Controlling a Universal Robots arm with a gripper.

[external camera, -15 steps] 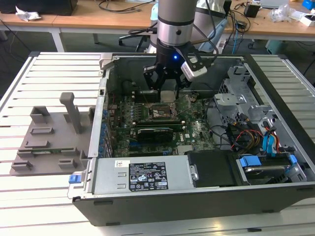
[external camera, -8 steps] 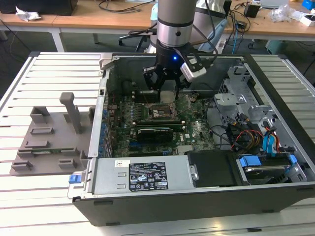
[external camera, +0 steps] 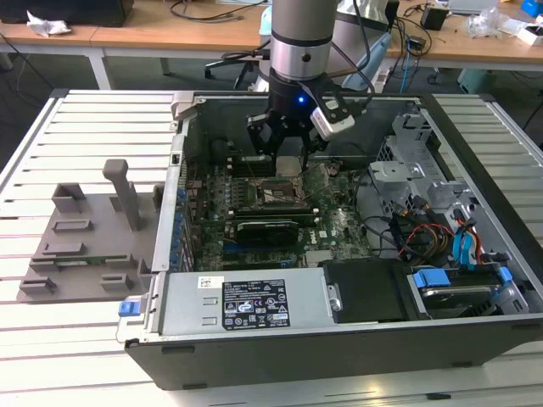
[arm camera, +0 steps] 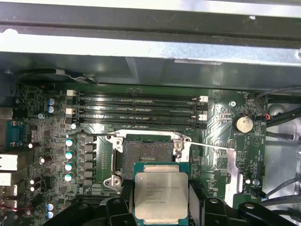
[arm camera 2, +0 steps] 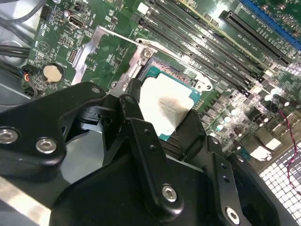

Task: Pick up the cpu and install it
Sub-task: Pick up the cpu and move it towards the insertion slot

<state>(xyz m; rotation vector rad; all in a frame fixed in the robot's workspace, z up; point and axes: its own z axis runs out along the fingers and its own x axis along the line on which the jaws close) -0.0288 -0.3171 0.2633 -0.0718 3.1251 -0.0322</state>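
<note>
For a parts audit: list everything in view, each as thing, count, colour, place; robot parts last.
case: one, dark grey, open, on the table
board: one, green, inside the case
socket: one, black, empty, on the board
memory slots: four, black, beside the socket
cpu: one, silver, held near the socket
fixture: one, grey, exterior view's left of the case
arm: one, silver, over the case
pincer: one, black, shut on the cpu

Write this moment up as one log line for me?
hand: shut on cpu | cpu: held near empty socket | install: not yet seated
</note>
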